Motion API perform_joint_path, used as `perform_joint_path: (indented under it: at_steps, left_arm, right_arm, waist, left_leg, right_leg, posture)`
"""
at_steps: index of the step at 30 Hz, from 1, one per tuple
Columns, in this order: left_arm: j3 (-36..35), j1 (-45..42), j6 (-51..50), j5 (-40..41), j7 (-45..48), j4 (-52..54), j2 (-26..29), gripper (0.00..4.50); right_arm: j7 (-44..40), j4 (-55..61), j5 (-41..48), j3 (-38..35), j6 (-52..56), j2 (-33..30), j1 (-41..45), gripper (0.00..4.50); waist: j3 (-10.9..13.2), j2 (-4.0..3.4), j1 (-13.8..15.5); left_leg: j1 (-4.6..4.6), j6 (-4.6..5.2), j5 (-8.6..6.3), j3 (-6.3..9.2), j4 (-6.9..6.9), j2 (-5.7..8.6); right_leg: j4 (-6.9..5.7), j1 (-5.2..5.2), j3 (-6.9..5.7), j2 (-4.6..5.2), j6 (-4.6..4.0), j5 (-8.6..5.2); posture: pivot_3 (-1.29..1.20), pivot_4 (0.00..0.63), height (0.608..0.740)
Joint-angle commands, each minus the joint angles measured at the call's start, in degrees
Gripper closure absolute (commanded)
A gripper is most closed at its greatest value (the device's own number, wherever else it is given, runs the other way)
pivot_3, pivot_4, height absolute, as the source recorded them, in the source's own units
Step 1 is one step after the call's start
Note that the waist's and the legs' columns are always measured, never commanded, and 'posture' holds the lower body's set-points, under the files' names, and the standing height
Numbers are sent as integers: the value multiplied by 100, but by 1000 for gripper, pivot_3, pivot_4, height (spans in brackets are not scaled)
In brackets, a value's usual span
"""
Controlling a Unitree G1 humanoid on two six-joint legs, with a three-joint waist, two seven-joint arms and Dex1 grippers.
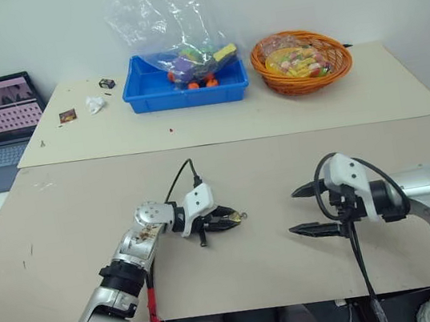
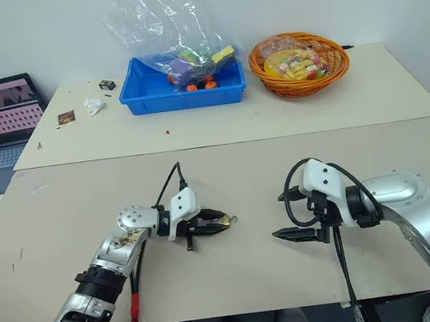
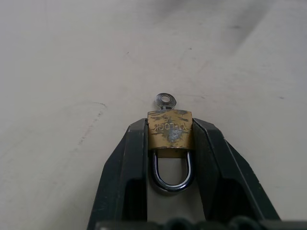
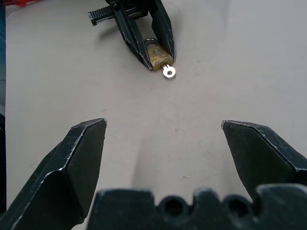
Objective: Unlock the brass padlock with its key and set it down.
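Beige table [image 1: 242,286]: L end effector [image 1: 233,218] grips brass padlock [image 3: 170,130], key [image 3: 165,101] pointing toward spread R end effector [image 1: 305,211].

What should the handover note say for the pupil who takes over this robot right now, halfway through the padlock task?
Left claw: shut on the brass padlock, fingers pressed to both sides of its body, low over the table.
Right claw: wide open, holding nothing, apart from the lock and facing it.
The key sits in the lock's keyhole, its round bow sticking out toward the right claw.
Done: padlock gripped, key inserted.
Left: the shackle looks closed, so take the key bow with the right claw, turn it, free the shackle, then set the lock down.
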State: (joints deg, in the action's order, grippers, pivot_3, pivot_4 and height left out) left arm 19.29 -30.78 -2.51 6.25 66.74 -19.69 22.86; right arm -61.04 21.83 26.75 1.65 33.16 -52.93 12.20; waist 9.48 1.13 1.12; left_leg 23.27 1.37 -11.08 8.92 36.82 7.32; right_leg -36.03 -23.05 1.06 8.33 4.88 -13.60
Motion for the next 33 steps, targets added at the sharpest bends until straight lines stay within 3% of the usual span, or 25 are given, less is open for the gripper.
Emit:
perform_joint_path:
  at_steps: [1, 5, 7, 12, 20, 27, 33]
  left_arm:
    - [-240, 89, 96, -215, -303, 339, 322, 3672]
    - [-656, 244, 357, -321, -631, 1587, 891, 3672]
    - [-869, 351, 984, -801, -1111, 2187, 1215, 3672]
    - [-1285, 763, 2173, -1599, -2205, 2950, 1426, 3672]
    - [-1215, 916, 3065, -2141, -3074, 3104, 1131, 3672]
    - [-1143, 650, 3829, -2126, -3357, 2770, 1102, 3672]
    - [-1009, 664, 4407, -1544, -3170, 2614, 1192, 3672]
  right_arm:
    - [199, 115, 30, -78, 27, 176, 104, 0]
    - [394, 252, 264, -272, 304, 323, 55, 0]
    - [492, 335, 386, -367, 416, 377, 70, 0]
    - [887, 507, 946, -507, 964, 737, 446, 0]
    - [1059, 446, 2560, -467, 2008, 1550, 1477, 0]
    - [700, -393, 2363, 49, 2055, 1758, 2214, 0]
    - [-157, -1406, 1737, 201, 1465, 1442, 2492, 0]
  waist:
    - [0, 0, -25]
    - [4, 4, -119]
    - [6, 3, -122]
    - [6, 2, -64]
    - [6, 2, -43]
    - [6, 2, -45]
    - [6, 2, -47]
  left_leg:
    - [0, 0, 0, 0, 0, -1]
    - [8, -1, 0, -1, -1, -4]
    - [15, -2, 0, 0, -3, -5]
    - [12, -2, -1, -1, -3, -2]
    - [12, -2, 0, -1, -3, -3]
    - [9, -2, 0, -2, -4, -2]
    - [9, -2, 1, -5, -3, 0]
  right_leg:
    - [-1, -1, 0, 0, -4, 2]
    - [-6, -15, 7, -5, -22, 13]
    - [-6, -24, 8, -7, -27, 16]
    - [2, -17, 10, -1, -30, 18]
    - [-1, -17, 9, -6, -33, 20]
    - [-4, -20, 8, -9, -35, 21]
    - [-4, -22, 7, -9, -35, 22]
  posture:
    - [0, 150, 740]
    - [0, 150, 740]
    - [0, 150, 740]
    - [0, 150, 740]
    - [0, 150, 740]
    - [0, 150, 740]
    - [0, 150, 740]
